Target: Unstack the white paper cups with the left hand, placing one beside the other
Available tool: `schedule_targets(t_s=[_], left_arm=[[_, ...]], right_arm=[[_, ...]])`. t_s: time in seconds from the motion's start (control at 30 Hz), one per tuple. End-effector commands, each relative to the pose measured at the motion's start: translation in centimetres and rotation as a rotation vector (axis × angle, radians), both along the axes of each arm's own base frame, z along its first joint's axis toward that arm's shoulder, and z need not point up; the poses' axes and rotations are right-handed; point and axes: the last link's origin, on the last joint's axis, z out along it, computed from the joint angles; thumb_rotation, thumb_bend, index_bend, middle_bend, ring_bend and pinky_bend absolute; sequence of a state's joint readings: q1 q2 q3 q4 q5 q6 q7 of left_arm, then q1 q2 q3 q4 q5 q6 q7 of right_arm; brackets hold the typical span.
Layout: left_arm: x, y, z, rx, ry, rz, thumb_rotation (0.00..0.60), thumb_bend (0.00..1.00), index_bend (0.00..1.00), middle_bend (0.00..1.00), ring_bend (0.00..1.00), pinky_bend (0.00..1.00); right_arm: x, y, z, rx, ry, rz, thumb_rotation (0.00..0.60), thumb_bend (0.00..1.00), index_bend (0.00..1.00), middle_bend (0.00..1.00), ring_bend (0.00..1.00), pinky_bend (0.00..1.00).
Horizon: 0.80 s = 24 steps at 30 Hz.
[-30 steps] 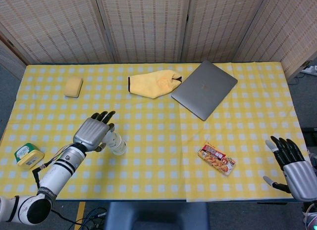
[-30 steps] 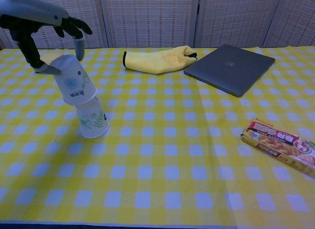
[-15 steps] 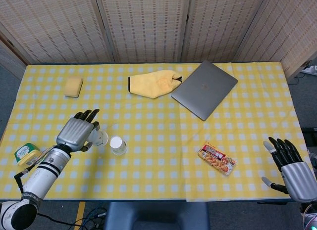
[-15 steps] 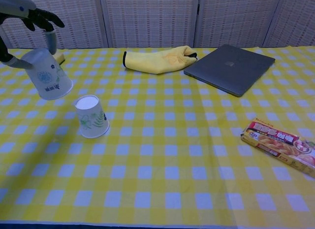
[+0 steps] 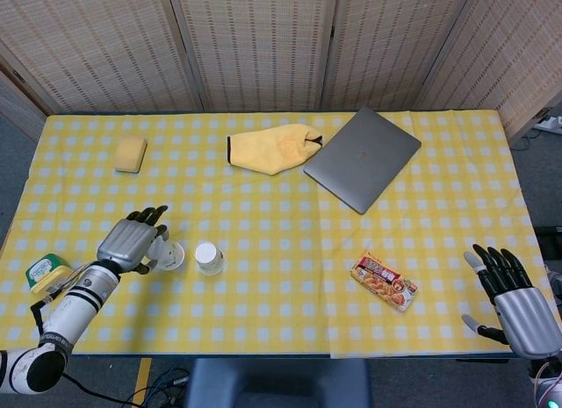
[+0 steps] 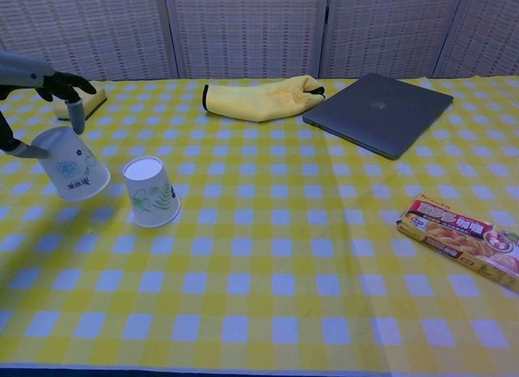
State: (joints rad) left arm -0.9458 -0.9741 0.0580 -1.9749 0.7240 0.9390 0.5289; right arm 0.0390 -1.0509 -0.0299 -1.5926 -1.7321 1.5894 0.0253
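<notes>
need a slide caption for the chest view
Left robot hand holds a tilted white paper cup beside a second upside-down white paper cup on the yellow checked tablecloth.

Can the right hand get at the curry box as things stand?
Probably yes. The right hand is open and holds nothing, and only bare tablecloth lies between it and the curry box.

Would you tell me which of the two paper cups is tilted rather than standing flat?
The cup with the blue print, held by the left hand; the green-printed cup stands upside down.
</notes>
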Motion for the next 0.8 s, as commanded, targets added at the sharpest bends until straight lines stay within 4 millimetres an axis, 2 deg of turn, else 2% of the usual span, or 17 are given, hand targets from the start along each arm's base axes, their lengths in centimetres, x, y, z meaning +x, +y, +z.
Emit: schedule_targets(t_s=[0.03, 0.8], left_arm=[[-1.0, 0.0, -0.7, -0.018, -0.011, 0.018, 0.600, 0.35, 0.38, 0.00, 0.00, 0.16], [-4.3, 1.7, -2.5, -0.054, -0.037, 0.051, 0.600, 0.35, 0.38, 0.00, 0.00, 0.17]], right_arm=[[0.0, 0.0, 0.0, 0.001, 0.000, 0.000, 0.600, 0.12, 0.00, 0.00, 0.00, 0.00], [0.0, -0.5, -0.6, -0.001, 0.018, -0.024, 0.600, 0.12, 0.00, 0.00, 0.00, 0.00]])
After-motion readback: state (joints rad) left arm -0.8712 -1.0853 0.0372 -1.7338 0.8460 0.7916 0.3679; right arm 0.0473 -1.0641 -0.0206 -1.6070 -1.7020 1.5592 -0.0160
